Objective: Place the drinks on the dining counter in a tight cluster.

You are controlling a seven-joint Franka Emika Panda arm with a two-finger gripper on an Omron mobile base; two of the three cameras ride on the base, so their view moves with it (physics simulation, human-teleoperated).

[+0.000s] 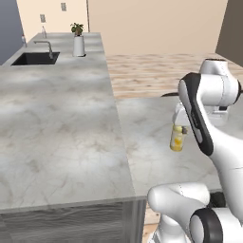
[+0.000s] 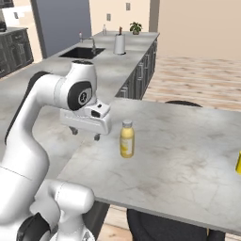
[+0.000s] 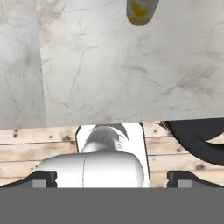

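Note:
A yellow bottle with a pale cap (image 2: pixel 127 139) stands upright on the dining counter (image 2: pixel 188 155), near its left end. My gripper (image 2: pixel 85 134) hangs open and empty a little left of this drink, over the counter's edge, not touching it. In the left base view the yellow bottle (image 1: pixel 176 138) stands just beside my arm's dark-edged link on the dining counter (image 1: pixel 147 137). The hand view looks down on the slab (image 3: pixel 109 65), with the yellow bottle (image 3: pixel 141 11) at the top edge and the gripper (image 3: pixel 113 177) spread wide. Another yellow object (image 2: pixel 238 162) is cut by the right edge of the right base view.
The long kitchen counter (image 1: pixel 57 133) adjoins the dining counter on the left, with a sink (image 1: pixel 35 58) and a white canister (image 2: pixel 119 44) at its far end and a potted plant (image 2: pixel 136 27) beyond. A dark stool (image 2: pixel 183 102) stands behind the slab, over wooden floor.

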